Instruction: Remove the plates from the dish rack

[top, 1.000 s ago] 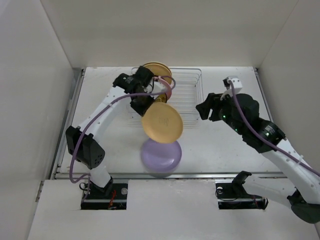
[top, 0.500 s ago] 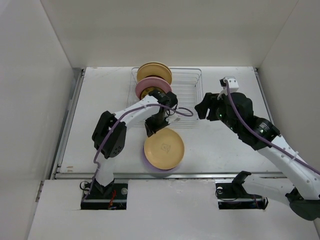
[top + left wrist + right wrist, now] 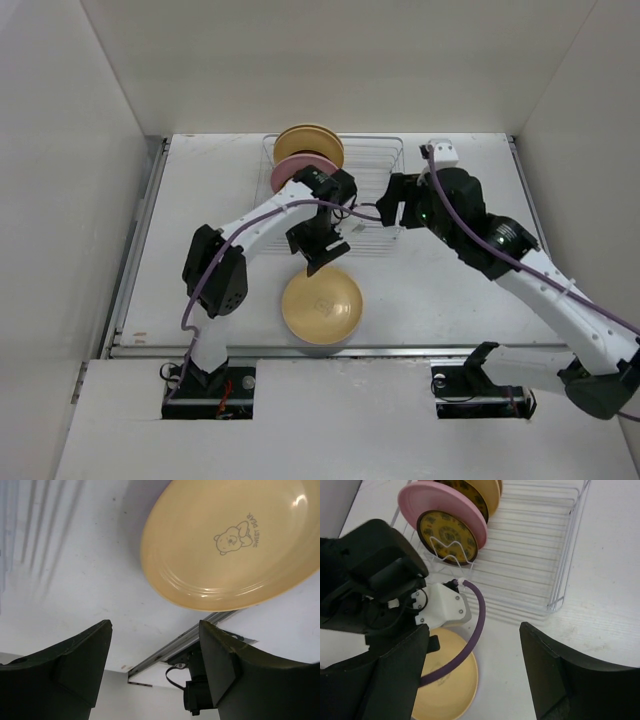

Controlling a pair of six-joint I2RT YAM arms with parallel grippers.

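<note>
Worktop [image 3: 200, 200]: white, walled on three sides; carries everything below.

Dish rack [image 3: 385, 160]: wire basket at the far middle. Its left end is filled; the rest shows only bare wires.

Yellow plate [image 3: 322, 305]: lies flat, face up, by the near edge, out of the rack and well apart from it.

Rear yellow plate [image 3: 310, 138]: on edge in the rack's far-left slot.

Pink plate [image 3: 290, 168]: on edge just in front of the rear yellow plate, rim running left to right.

Amber plate [image 3: 447, 530]: smallest, on edge against the pink plate's near face and held by a prong; judged the next to lift.

Left end effector [image 3: 152, 630]: fingers spread wide, nothing between them, pointing down above the yellow plate. The rack plates lie beyond it, toward the far wall.

Right end effector [image 3: 472, 630]: fingers wide apart and empty, over the rack's near right part. The standing plates lie ahead and to its left.

Nearer arm: by my judgement about even; the right faces the rims, the left faces away.
</note>
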